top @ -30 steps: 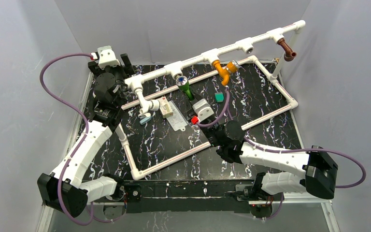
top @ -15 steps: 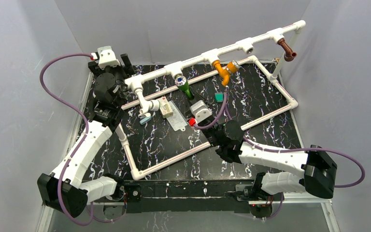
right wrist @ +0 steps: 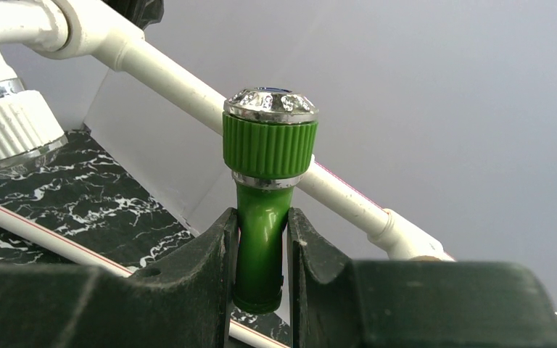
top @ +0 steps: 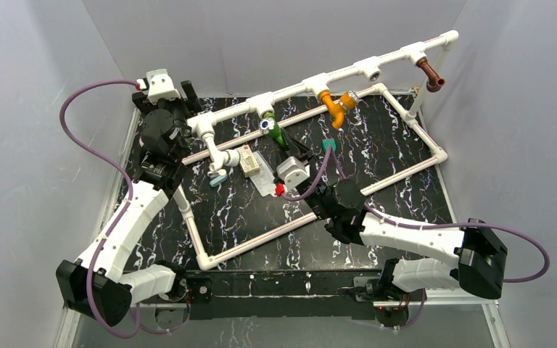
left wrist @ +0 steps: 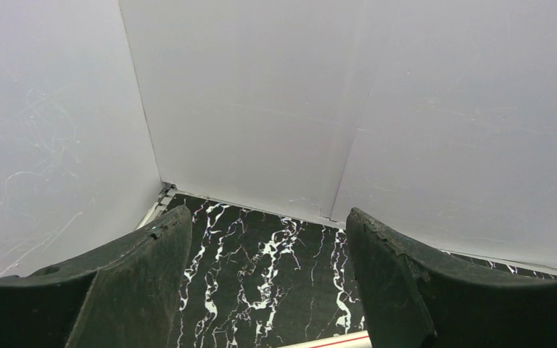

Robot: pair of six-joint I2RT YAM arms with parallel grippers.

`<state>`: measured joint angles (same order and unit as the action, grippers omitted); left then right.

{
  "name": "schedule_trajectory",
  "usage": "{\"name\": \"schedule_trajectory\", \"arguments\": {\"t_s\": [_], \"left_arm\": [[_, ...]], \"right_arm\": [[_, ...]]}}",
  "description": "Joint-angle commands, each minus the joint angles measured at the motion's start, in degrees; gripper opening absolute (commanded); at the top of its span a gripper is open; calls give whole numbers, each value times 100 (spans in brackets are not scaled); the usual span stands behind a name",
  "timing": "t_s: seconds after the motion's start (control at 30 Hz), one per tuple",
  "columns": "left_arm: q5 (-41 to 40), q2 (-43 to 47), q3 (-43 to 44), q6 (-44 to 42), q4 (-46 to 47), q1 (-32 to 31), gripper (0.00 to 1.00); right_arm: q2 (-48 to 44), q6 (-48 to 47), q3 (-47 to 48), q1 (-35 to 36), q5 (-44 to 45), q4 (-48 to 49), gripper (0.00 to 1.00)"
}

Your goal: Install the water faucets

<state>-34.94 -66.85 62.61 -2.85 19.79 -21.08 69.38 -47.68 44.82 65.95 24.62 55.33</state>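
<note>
The black marbled table [top: 246, 210] is boxed in by pale walls [top: 522, 145] on the left, back and right, so only the near side, where the arm bases sit, is open. A white pipe frame [top: 405, 171] lies flat on it and edges most of the surface. The widest free room is the bare stretch inside the frame's near half. Along the far side runs the long white pipe [top: 294, 88] with tee sockets, rising toward the right corner.

The left gripper [left wrist: 267, 217] hangs at the far left corner, close to the wall, fingers spread wide with nothing between them. The right gripper [right wrist: 261, 214] is clamped on the green faucet [top: 276, 135]. It squeezes the glossy stem just under the ribbed green knob, which wears a faceted chrome cap (upright in the wrist view).

The green faucet sits just below a tee of the long pipe, between the white faucet [top: 217, 156] and the orange faucet [top: 337, 106]. Whether it is seated in the socket cannot be told. The brown faucet [top: 430, 74] hangs near the pipe's right end. A small teal piece [top: 328, 146] lies near the right gripper.
</note>
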Motion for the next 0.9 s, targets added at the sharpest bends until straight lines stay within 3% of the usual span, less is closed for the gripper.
{"name": "schedule_trajectory", "arguments": {"t_s": [0.0,0.47,0.87], "left_arm": [[-55,-373,-715,1,-1748,-1,75],[-46,-381,-725,-1,-1758,-1,75],[-38,-390,-726,0,-1776,-1,75]], "right_arm": [[59,-269,152,-36,-182,-572,1],[206,630,197,-261,32,-198,1],[357,2014,149,-342,850,295,1]]}}
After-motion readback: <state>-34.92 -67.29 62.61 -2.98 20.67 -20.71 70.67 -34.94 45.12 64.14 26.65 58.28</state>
